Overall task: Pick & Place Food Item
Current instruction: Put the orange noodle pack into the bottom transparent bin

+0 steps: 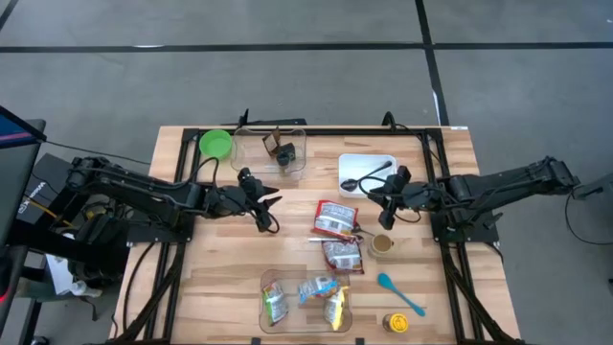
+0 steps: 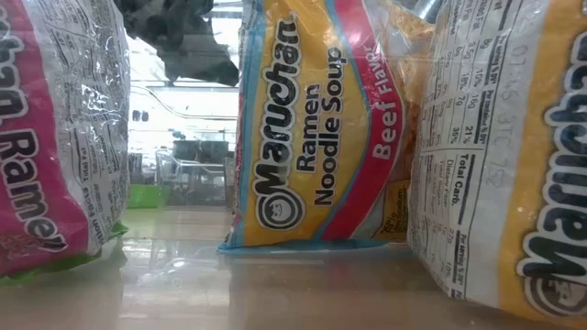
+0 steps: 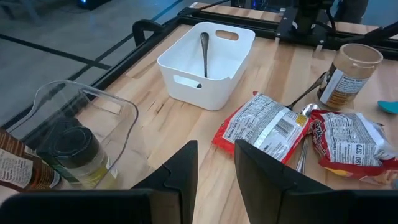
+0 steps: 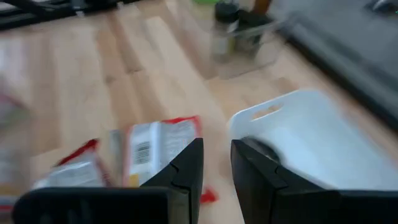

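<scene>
From above, the wooden table (image 1: 220,249) carries two red ramen packets (image 1: 334,218) near its middle, one just above the other (image 1: 343,255). The left claw (image 1: 265,213) hovers left of them, holding nothing, its fingers a narrow gap apart. The right claw (image 1: 383,204) sits to the right of the packets, at the lower edge of the white bin (image 1: 368,161), also empty. A clear container (image 1: 271,150) with bottles stands at the back beside a green bowl (image 1: 215,144); a second clear tray (image 1: 305,301) at the front holds more ramen packs. A brown jar (image 1: 381,243), a teal spoon (image 1: 399,293) and a yellow lid (image 1: 397,323) lie to the right.

The low view is filled by ramen packs, a beef-flavor one (image 2: 316,128) in the centre.

The left wrist view shows its fingers (image 3: 186,168) slightly parted over bare wood, the packets (image 3: 264,124) ahead and a spoon in the white bin (image 3: 208,62).

The right wrist view shows its fingers (image 4: 189,168) close together, gripping nothing, between a packet (image 4: 158,146) and the bin (image 4: 311,143).
</scene>
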Robot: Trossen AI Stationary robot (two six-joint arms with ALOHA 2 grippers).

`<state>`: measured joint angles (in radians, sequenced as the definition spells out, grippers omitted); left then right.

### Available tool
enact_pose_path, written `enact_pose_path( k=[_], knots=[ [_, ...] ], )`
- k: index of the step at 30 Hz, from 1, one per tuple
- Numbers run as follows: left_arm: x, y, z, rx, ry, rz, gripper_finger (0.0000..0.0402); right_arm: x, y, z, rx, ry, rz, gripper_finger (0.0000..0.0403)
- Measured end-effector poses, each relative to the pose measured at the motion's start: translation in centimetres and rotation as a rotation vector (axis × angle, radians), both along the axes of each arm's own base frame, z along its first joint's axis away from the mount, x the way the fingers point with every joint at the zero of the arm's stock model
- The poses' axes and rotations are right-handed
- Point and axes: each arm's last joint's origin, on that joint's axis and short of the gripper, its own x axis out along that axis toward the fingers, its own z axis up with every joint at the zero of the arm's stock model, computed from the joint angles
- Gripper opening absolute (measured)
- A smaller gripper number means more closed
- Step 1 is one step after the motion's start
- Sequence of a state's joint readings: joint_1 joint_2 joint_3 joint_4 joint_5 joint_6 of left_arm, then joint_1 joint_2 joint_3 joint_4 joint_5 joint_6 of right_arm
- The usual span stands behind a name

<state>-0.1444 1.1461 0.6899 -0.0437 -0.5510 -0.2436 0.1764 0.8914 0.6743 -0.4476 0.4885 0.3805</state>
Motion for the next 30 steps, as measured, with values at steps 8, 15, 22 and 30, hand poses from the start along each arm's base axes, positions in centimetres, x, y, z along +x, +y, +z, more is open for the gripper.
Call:
enact_pose_path(
  k=[8,15,22,30],
  knots=[
    [0.0,0.0,0.0,0.000,-0.001,0.000,0.0099,0.6,-1.0,-1.0,0.263,0.046,-0.014,0.0077],
    [0.0,0.0,0.0,0.000,-0.001,0.001,0.0099,1.4,-3.4,-3.2,0.409,0.189,-0.129,0.0077],
    [0.0,0.0,0.0,0.000,-0.001,0.001,0.0099,2.4,-5.2,-5.2,0.562,0.289,-0.154,0.0077],
    [0.1,0.0,0.1,0.006,-0.009,-0.002,0.0099,3.5,-6.2,-7.4,0.593,0.380,-0.187,0.0077]
  ],
)
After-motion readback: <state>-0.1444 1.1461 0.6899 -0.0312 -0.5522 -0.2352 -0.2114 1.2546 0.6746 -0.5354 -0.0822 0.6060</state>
